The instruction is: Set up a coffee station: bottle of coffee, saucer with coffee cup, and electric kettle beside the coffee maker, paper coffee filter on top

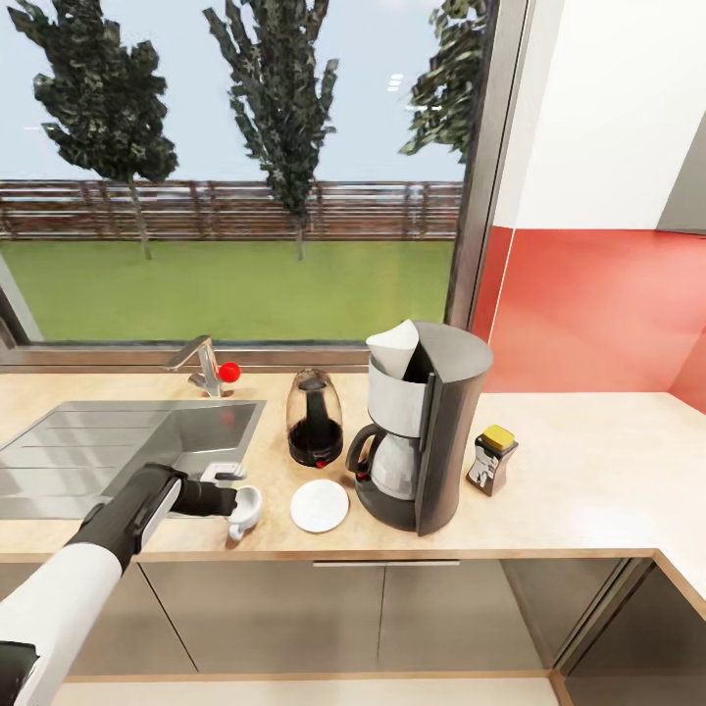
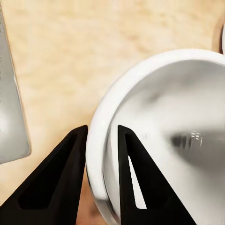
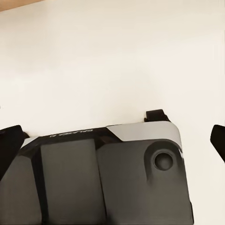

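the left gripper (image 2: 102, 154) pinches the rim of the small white rounded coffee cup (image 1: 244, 509), 1 finger inside, 1 outside, just above the bench (image 1: 588, 471). the plain white round saucer (image 1: 320, 505) lies just beyond its fingertips, toward the tall black coffee maker (image 1: 422, 431).

Home kitchen: sink (image 1: 108, 441) and tap (image 1: 201, 365) sitting in a wood-look surface (image 1: 588, 461), coffee maker (image 1: 424, 436) standing beside.
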